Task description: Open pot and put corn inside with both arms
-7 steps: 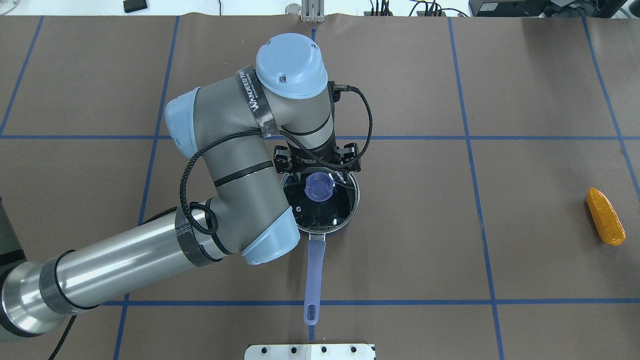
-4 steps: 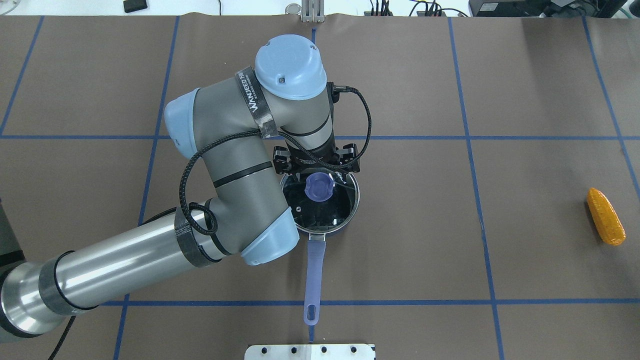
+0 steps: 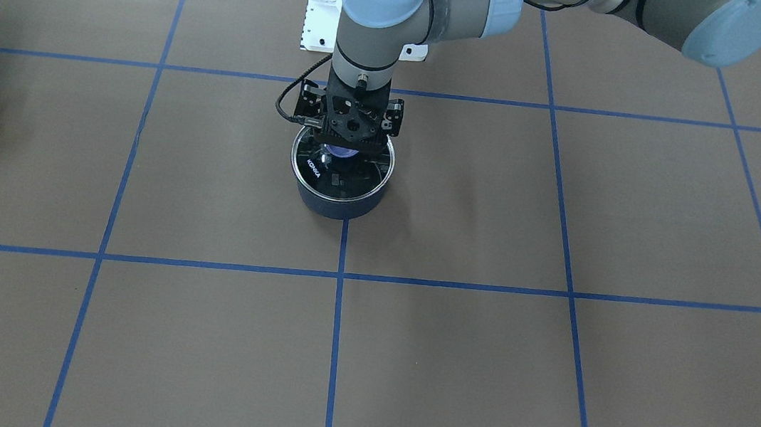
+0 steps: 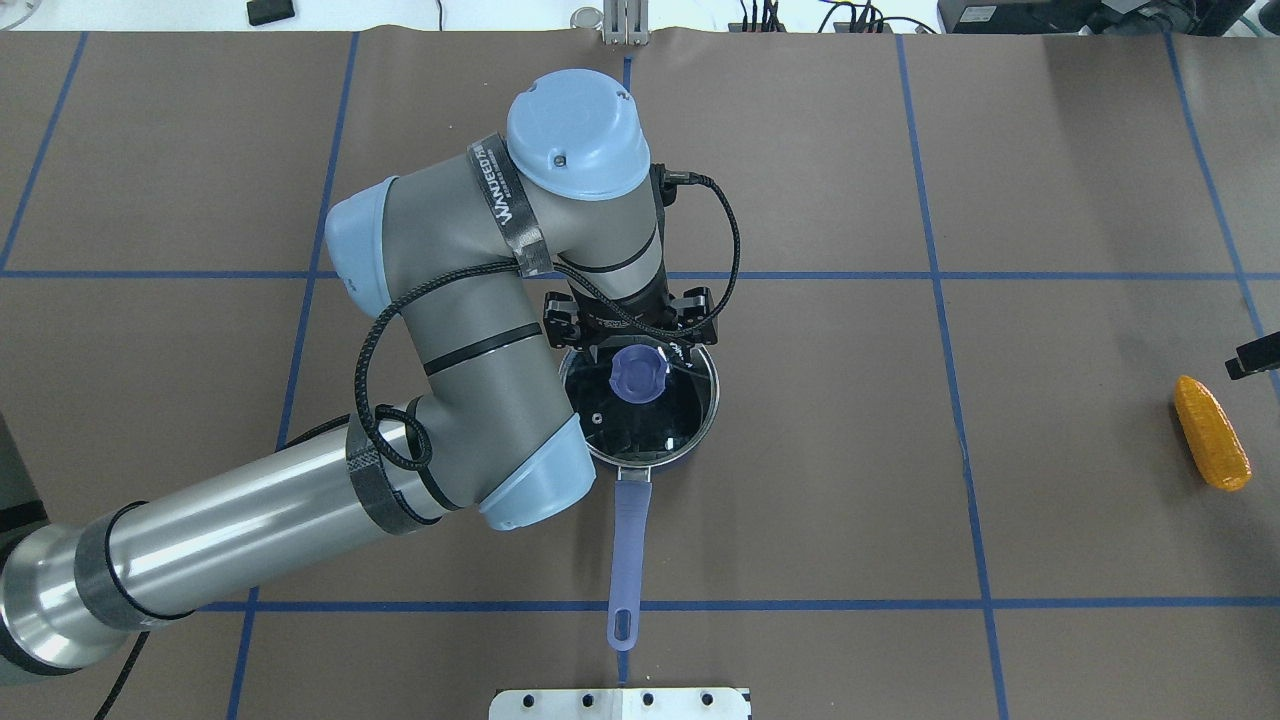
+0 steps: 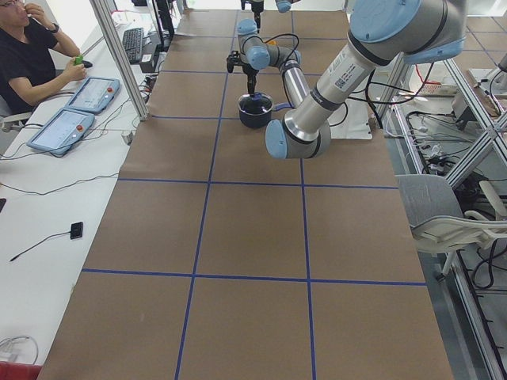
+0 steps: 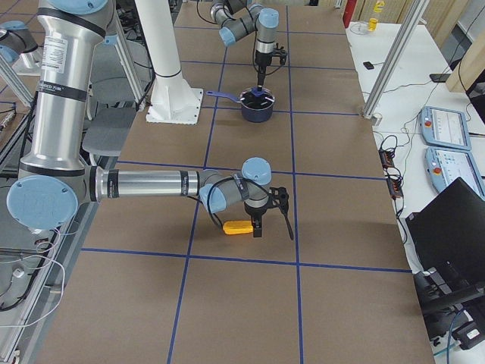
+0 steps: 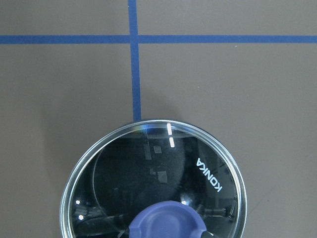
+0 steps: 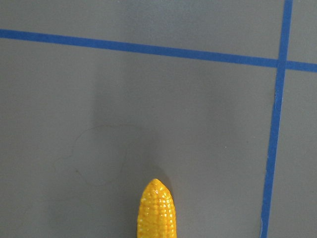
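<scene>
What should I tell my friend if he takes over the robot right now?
Left gripper: right over the blue knob of the lid; I cannot tell if its jaws are shut.
Right gripper: coming down towards the corn; its jaws are unclear too.
Things: the pot is mid-table with the lid on. The corn lies flat on the table, far off on the robot's right.
Done: only the left arm has reached its thing.
Left: lift the lid, pick up the corn, drop it in the pot.
</scene>
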